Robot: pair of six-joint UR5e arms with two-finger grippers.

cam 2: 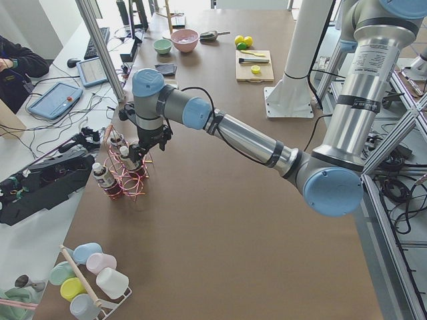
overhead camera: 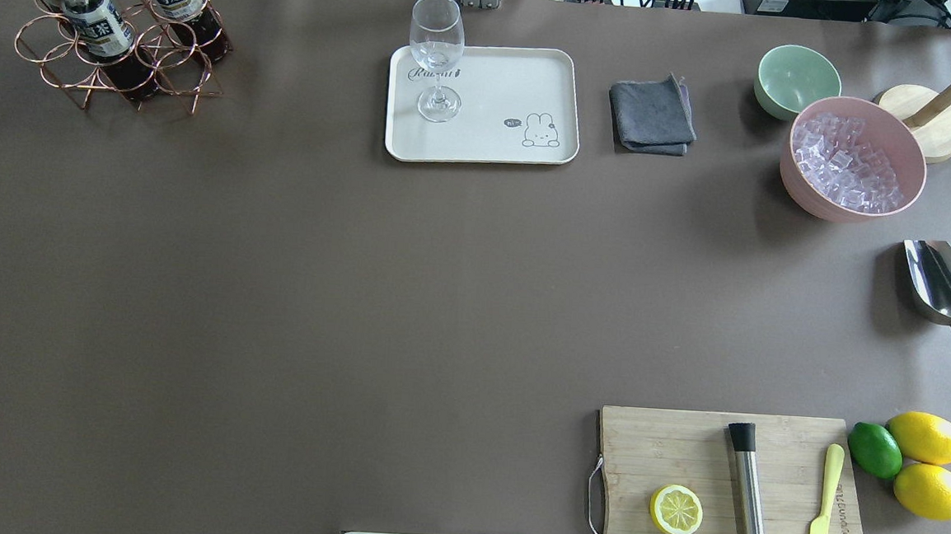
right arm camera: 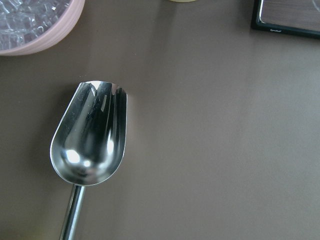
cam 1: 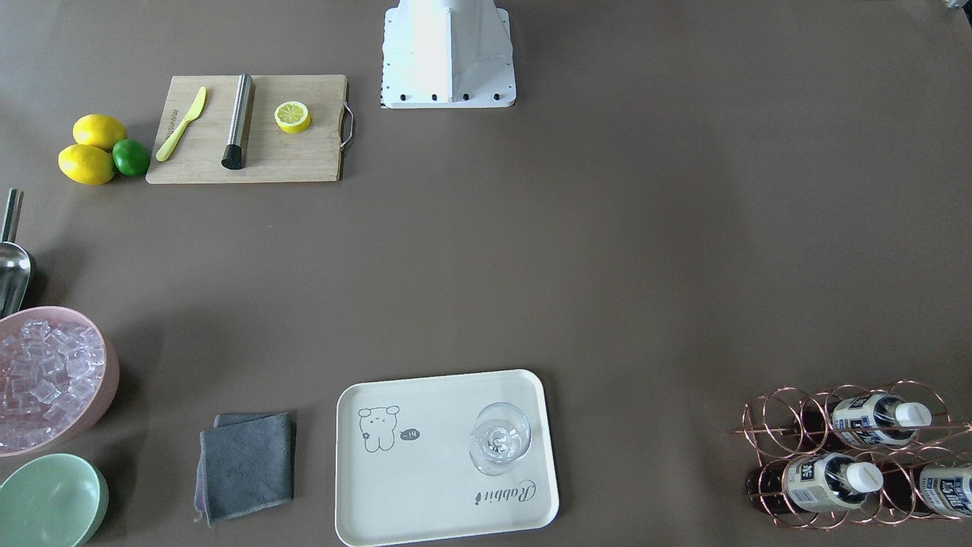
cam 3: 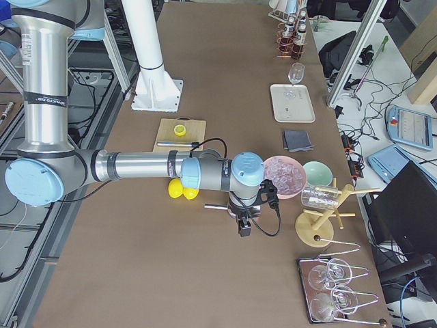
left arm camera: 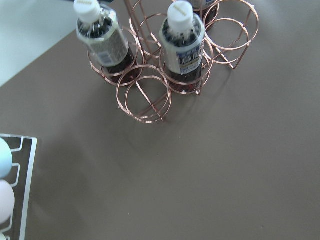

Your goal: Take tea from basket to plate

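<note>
Tea [left arm camera: 183, 50] close by left pincer [cam 2: 143, 151]

I see the basket [overhead camera: 175, 83] far left on the counter [overhead camera: 276, 288], three tea bottles [overhead camera: 94, 21] standing in its cells — the plate [overhead camera: 495, 86] sits far centre, glass [overhead camera: 437, 50] on its left end, cloth [overhead camera: 652, 114] just right.

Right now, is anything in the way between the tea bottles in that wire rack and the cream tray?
Nothing visible stands between basket and plate. A stemmed glass stands on the plate's end nearest the basket; the tea should probably land beyond it.
</note>
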